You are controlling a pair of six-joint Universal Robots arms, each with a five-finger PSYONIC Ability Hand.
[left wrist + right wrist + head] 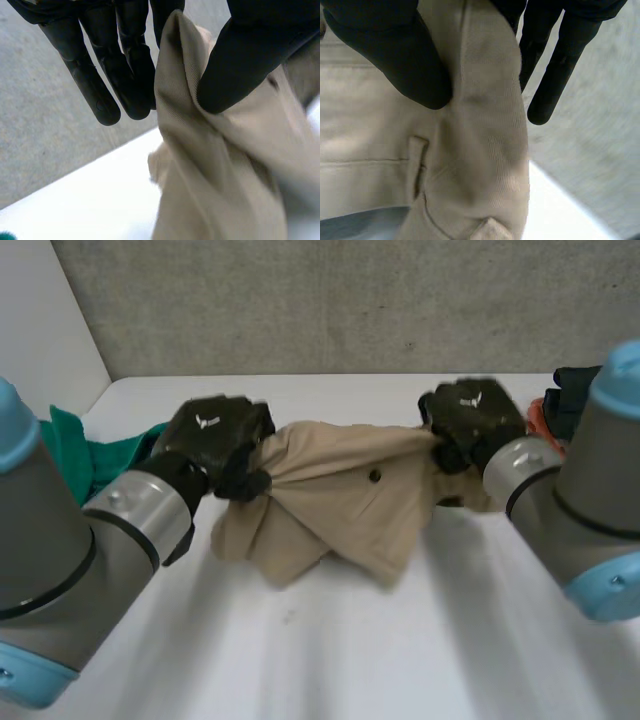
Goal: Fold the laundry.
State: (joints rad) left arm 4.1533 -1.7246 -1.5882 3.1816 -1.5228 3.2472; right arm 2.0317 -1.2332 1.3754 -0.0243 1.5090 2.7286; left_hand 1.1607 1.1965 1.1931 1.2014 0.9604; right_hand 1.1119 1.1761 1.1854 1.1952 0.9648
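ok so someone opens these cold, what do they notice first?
The beige garment, bunched and stretched between both hands at the middle of the white table. The left hand pinches one end and the right hand the other, thumb against fingers in each wrist view. A green cloth lies behind the left arm, and a dark and orange pile by the right arm.

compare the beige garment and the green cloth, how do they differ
The beige garment is pinched at its ends by the left hand and right hand and stretched between them; the green cloth lies untouched. The beige garment is at the middle of the table in plain view; the green cloth is at its left side, partly hidden behind the left arm. Both are unfolded and rumpled.
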